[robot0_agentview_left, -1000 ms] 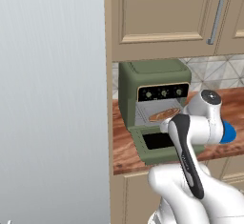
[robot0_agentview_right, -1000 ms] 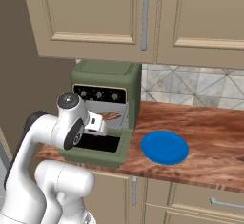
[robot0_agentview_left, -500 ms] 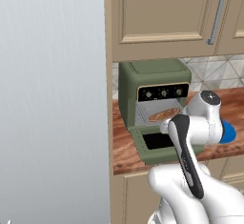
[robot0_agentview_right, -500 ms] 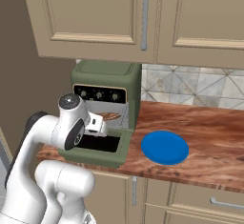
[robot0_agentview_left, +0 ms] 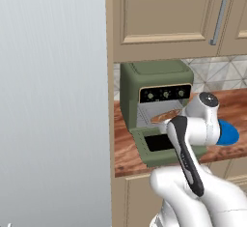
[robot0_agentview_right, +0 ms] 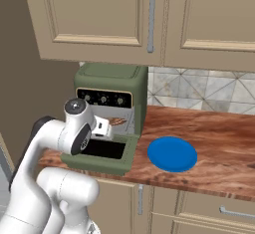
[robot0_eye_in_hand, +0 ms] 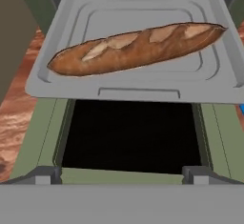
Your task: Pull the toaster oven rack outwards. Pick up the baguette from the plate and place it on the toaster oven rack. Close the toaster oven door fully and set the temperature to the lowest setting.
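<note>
arm shifted slightly; baguette point(robot0_eye_in_hand: 136, 48) crosswise on rack point(robot0_eye_in_hand: 62, 82)

Your two base views look forward and down at the toaster oven point(robot0_agentview_left: 155, 95), from behind-left and behind-right, sharing its front; your hand view sits close above its rack point(robot0_eye_in_hand: 138, 82).

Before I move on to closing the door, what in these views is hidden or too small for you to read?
- Knob settings on the toaster oven: too small in both base views.
- Gripper: in the right base view the fingers are seen side-on; jaw spacing unreadable there.
- Toaster oven door: arm covers its right part in the left base view.
- Plate: mostly behind the arm in the left base view.
- Toaster oven rack rear: cut by the hand view's top edge, behind the baguette.
</note>
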You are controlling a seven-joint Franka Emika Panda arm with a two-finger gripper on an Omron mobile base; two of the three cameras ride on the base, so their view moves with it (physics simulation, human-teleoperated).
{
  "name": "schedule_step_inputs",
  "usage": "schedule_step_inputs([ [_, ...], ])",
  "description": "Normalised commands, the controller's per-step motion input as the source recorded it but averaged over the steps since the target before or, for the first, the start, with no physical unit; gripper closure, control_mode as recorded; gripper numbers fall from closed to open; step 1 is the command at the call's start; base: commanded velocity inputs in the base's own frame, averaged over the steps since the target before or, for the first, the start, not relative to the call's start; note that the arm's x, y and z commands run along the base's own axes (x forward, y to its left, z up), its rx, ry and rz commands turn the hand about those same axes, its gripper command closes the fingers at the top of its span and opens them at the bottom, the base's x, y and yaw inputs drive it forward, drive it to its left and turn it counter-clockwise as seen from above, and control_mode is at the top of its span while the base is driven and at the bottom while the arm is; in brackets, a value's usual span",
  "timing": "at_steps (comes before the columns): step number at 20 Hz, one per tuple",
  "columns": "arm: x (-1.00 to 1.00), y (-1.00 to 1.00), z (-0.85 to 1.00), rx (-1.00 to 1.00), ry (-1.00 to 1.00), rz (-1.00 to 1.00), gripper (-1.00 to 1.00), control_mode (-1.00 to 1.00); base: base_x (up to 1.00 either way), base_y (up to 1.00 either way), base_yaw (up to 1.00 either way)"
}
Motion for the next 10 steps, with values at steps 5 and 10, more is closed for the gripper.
schedule_step_inputs([
  [5,0.41,0.00,-0.05,0.00,0.00,0.00,-1.00,-1.00,0.00,0.00,0.00],
  [10,0.20,0.00,-0.19,0.00,0.00,0.02,-1.00,-1.00,0.00,0.00,0.00],
])
